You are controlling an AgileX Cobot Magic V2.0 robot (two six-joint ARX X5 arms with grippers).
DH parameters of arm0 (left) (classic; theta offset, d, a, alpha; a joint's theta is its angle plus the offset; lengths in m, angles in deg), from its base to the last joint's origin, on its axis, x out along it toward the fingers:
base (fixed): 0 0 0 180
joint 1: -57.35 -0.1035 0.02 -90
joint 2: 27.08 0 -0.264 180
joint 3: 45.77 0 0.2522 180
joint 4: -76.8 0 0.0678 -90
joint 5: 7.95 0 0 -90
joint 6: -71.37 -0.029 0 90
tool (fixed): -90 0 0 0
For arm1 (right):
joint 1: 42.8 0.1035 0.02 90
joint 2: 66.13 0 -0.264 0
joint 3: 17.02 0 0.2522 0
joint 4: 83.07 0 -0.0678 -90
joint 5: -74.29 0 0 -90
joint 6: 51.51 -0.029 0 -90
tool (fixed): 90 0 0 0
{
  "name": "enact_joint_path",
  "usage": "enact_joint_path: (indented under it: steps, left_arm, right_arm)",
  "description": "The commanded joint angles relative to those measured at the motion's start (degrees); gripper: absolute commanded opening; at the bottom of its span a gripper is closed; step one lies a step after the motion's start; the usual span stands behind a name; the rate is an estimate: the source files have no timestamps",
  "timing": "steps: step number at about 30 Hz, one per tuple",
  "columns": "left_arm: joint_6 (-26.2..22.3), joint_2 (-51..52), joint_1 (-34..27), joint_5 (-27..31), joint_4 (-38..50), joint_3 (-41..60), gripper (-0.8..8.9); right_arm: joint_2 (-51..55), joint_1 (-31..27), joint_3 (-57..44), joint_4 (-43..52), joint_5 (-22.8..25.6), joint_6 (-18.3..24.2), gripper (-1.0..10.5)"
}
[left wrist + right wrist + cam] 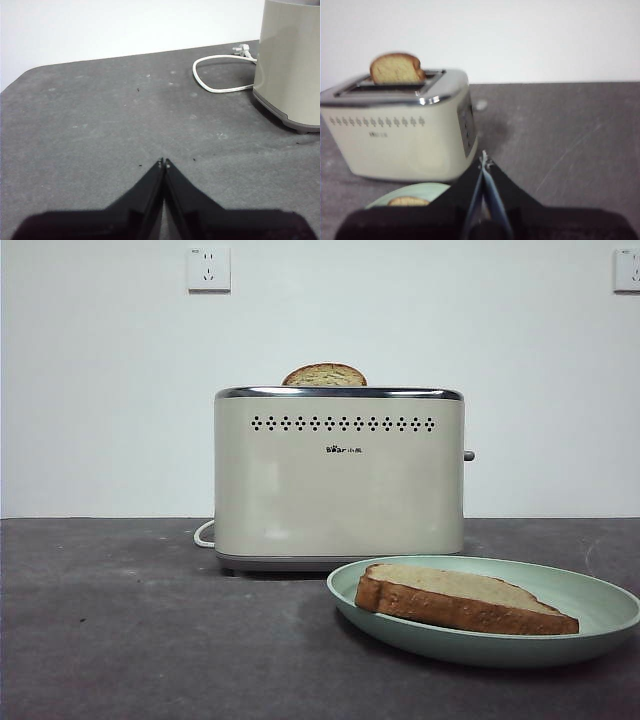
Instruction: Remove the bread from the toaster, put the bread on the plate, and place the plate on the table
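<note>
The bread (462, 598) lies on the plate (600, 612), apart from both closed grippers, left gripper (164, 162) and right gripper (484, 161).

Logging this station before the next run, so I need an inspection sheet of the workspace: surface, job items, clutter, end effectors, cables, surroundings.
Surface: table, dark grey, scuffed, a few crumbs.
Job's things: bread lies flat on the plate; plate rests on the table in front of the toaster.
Clutter: second slice stands in a toaster slot.
End effectors: left end effector shut, empty, over bare table; right end effector shut, empty, beside the toaster.
Cables: white cord looped beside the toaster.
Surroundings: white wall, two sockets.
</note>
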Motion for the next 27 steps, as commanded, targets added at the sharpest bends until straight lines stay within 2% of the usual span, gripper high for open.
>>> enact_joint_path:
  steps: [1, 5, 14, 27]
  left_arm:
    - [0.59, 0.15, -0.17, 0.2, 0.48, 0.7, -0.04]
    - [0.59, 0.15, -0.17, 0.2, 0.48, 0.7, -0.04]
    - [0.59, 0.15, -0.17, 0.2, 0.48, 0.7, -0.04]
    - [0.59, 0.15, -0.17, 0.2, 0.46, 0.7, -0.04]
  right_arm:
    - [2.71, -0.07, -5.92, 3.72, 0.17, -1.57, 0.0]
    - [5.46, -0.07, -11.17, 5.18, 0.22, -1.53, 0.0]
    - [5.88, -0.07, -16.24, 4.94, 0.15, -1.55, 0.0]
    - [5.88, -0.07, -16.72, 4.92, 0.17, -1.49, 0.0]
